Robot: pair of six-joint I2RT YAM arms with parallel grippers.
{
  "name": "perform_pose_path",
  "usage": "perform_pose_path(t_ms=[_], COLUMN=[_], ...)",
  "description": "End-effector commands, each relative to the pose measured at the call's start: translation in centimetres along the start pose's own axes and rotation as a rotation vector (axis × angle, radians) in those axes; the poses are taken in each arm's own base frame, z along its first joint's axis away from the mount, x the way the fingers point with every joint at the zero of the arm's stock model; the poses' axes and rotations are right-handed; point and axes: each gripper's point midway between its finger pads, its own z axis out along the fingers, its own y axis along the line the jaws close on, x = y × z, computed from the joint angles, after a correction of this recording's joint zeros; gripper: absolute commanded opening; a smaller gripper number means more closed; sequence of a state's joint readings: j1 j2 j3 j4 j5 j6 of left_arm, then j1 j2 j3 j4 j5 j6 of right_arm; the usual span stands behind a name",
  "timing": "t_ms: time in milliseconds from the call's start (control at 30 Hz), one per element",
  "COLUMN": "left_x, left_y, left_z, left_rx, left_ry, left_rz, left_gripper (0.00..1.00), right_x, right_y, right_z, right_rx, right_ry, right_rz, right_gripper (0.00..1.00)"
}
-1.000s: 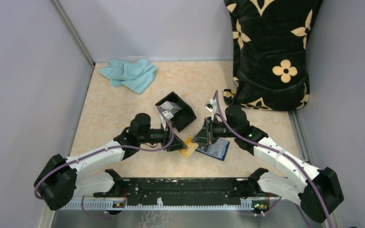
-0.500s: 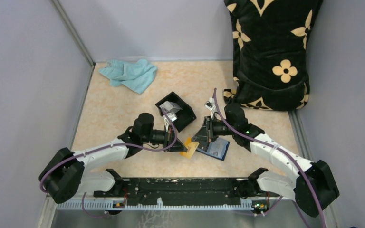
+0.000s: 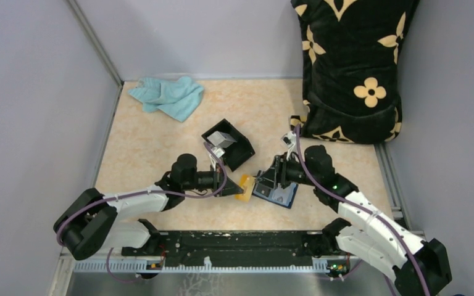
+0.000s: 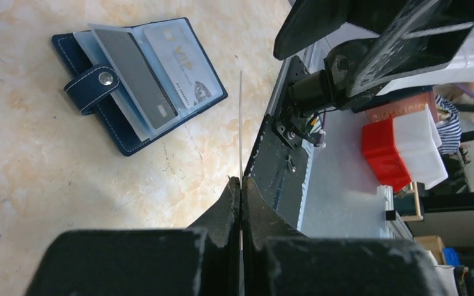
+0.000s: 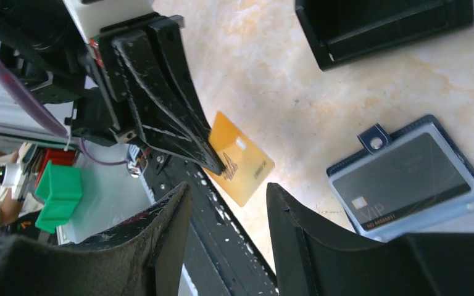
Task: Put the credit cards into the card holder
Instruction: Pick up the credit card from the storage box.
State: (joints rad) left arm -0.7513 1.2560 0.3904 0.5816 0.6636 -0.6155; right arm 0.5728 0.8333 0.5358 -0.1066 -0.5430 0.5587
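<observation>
OVERHEAD AND UP CLOSE: 3 cameras cover 1 moment. The top view looks down from high behind the rig, far enough back to take in the whole table (image 3: 154,142). The left wrist camera sits just behind the left gripper (image 4: 241,185) and faces along its fingers toward the table's near edge, catching the orange card (image 4: 241,123) edge-on. The right wrist camera looks out past the right gripper (image 5: 228,191), low over the tabletop. All 3 views share the card holder (image 4: 139,80) and that card.
</observation>
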Motion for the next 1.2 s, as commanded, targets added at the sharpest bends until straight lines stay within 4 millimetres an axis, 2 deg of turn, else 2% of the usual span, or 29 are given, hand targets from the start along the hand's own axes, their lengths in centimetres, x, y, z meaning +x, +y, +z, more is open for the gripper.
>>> perform_pose_path(t_ms=[0,200,433,933,1167], left_x=[-2.3,-2.4,-2.2,-2.8,-2.4], left_y=[-1.0,-1.8,-2.3,-3.4,-3.4], left_z=[0.3,1.4,2.6,3.9,4.5], left_rx=[0.032,0.066,0.098,0.175,0.194], left_ry=[-0.145,-0.166,-0.156,-0.166,-0.145], left_rz=[-0.033,-0.092,-0.123,-0.157,-0.171], left_gripper=[0.00,0.00,0.00,0.00,0.00], right_x=[-0.1,0.6,0.4,1.0,1.0], right_y=[-1.3,-1.7,-1.5,-1.8,-1.5], right_z=[-0.2,-0.1,0.2,0.3,0.7], right_rx=[0.036,0.008,-0.022,-0.032,-0.065], right_ry=[-0.094,-0.144,-0.165,-0.173,-0.169], right_rz=[0.043,0.084,0.103,0.123,0.136], right_gripper=[0.49,0.48,0.47,0.42,0.32])
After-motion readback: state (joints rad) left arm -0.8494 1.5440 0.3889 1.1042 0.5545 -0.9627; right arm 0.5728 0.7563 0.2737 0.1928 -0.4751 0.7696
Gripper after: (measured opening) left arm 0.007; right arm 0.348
